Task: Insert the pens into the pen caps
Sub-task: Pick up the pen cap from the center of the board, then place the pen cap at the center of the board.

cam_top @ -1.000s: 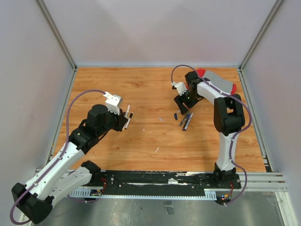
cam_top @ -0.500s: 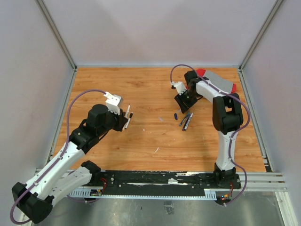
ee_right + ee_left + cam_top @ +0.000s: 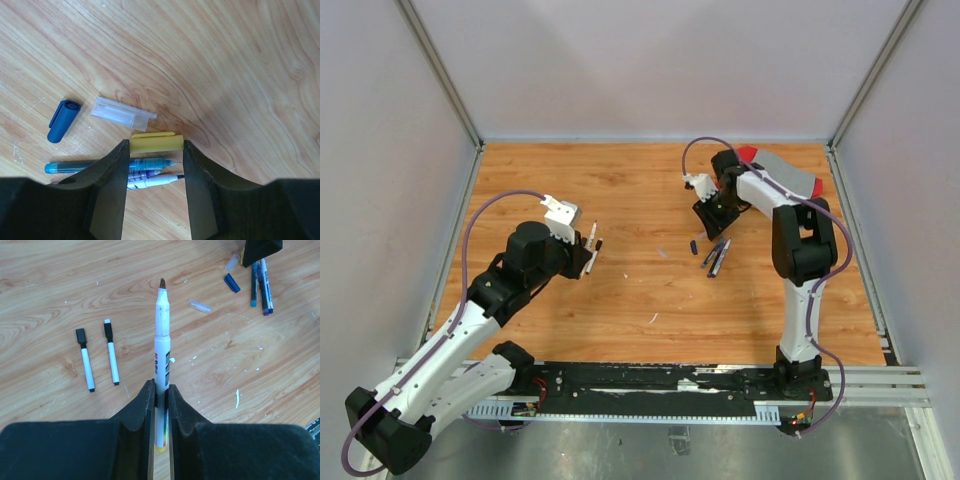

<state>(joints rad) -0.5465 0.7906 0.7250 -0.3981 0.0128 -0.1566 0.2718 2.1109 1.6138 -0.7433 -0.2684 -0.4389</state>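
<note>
Both wrist views show the yellow cap (image 3: 156, 143). It lies flat on the table (image 3: 620, 190), crosswise between the right gripper (image 3: 155, 144) fingers. The jaws stand narrow and the cap's ends are at or against both pads; can't tell if it is actually pinched. Just beyond it lie a clear cap (image 3: 123, 114) and a blue cap (image 3: 64, 120). A bunch of uncapped pens (image 3: 145, 170) sits just nearer the camera, partly under the fingers. The left wrist view shows two small black-capped pens (image 3: 85, 360) side by side on the wood, left of the left gripper (image 3: 160, 387). In the top view the right arm is folded with its elbow high, wrist bent down to the table at far right. The left arm slants up from the near-left corner, its gripper off the table over the left-centre. The left jaws are clamped on a white pen (image 3: 161, 340) low on the barrel, with the yellow end behind the fingers and the bare dark tip pointing away.
</note>
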